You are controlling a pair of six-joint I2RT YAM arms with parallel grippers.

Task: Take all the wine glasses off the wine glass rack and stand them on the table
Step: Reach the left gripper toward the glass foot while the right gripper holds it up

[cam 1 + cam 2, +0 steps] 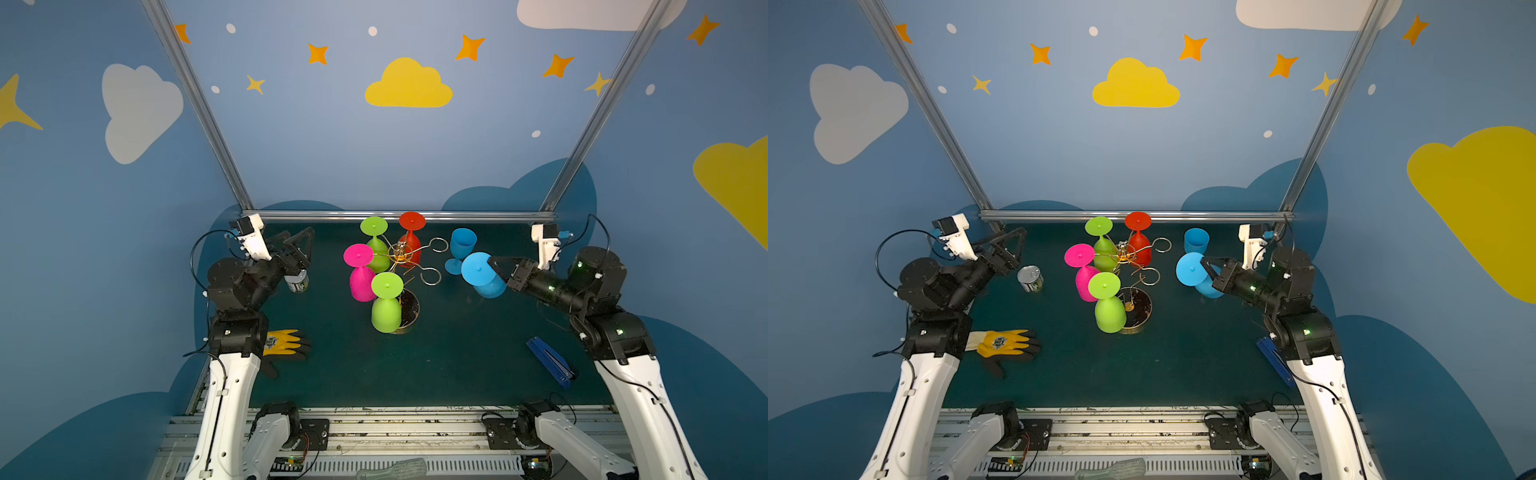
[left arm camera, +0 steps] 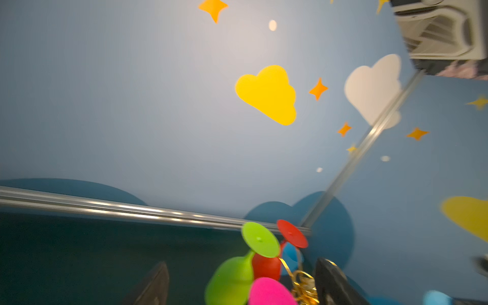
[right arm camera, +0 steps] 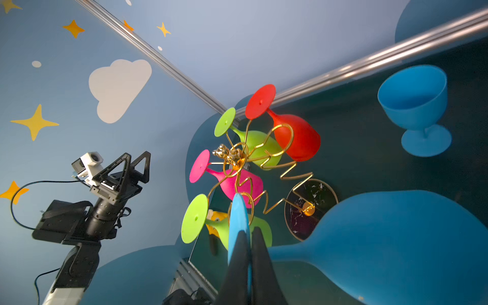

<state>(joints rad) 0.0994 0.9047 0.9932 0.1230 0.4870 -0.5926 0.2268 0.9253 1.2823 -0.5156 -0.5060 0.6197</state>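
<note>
though apart from the rack, can, glove

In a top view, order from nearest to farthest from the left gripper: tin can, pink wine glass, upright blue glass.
1. Tin can, left side, close to the left gripper.
2. Pink wine glass, centre, on the wine glass rack.
3. Upright blue glass, back right.

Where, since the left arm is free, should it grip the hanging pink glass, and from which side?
Probably the outer edge of the pink glass's foot disc, coming from the left gripper's own side. The glass hangs bowl-down on the wine glass rack, and that flat disc juts clear of the wire there, thin enough to pinch.
</note>
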